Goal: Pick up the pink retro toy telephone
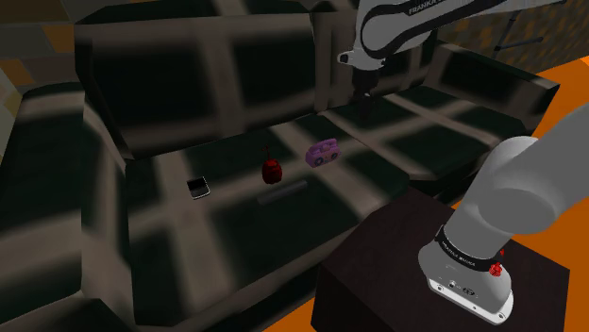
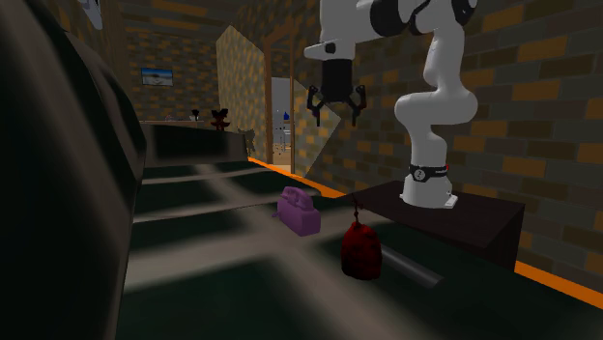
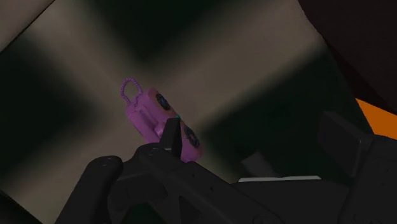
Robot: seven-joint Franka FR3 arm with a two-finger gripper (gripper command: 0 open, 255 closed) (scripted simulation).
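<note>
The pink toy telephone [image 1: 323,152] lies on the dark checked sofa seat [image 1: 236,226], around the middle of the seat's depth. In the second exterior view the telephone [image 2: 299,211] rests on the cushion, and my black gripper [image 2: 335,114] hangs well above it, open with its fingers spread and nothing between them. From the shoulder view the gripper [image 1: 364,109] hovers above and to the right of the phone. In the wrist view the telephone [image 3: 159,118] with its looped cord lies below the gripper [image 3: 254,135], just beyond one fingertip [image 3: 170,130], not touched.
A dark red bag-like object [image 1: 272,170] stands beside the phone, with a dark cylinder [image 1: 283,192] lying in front of it. A small black-and-white item [image 1: 197,186] sits further left. The sofa backrest [image 1: 189,75] rises behind. My stand [image 1: 406,259] is on an orange floor [image 1: 566,94].
</note>
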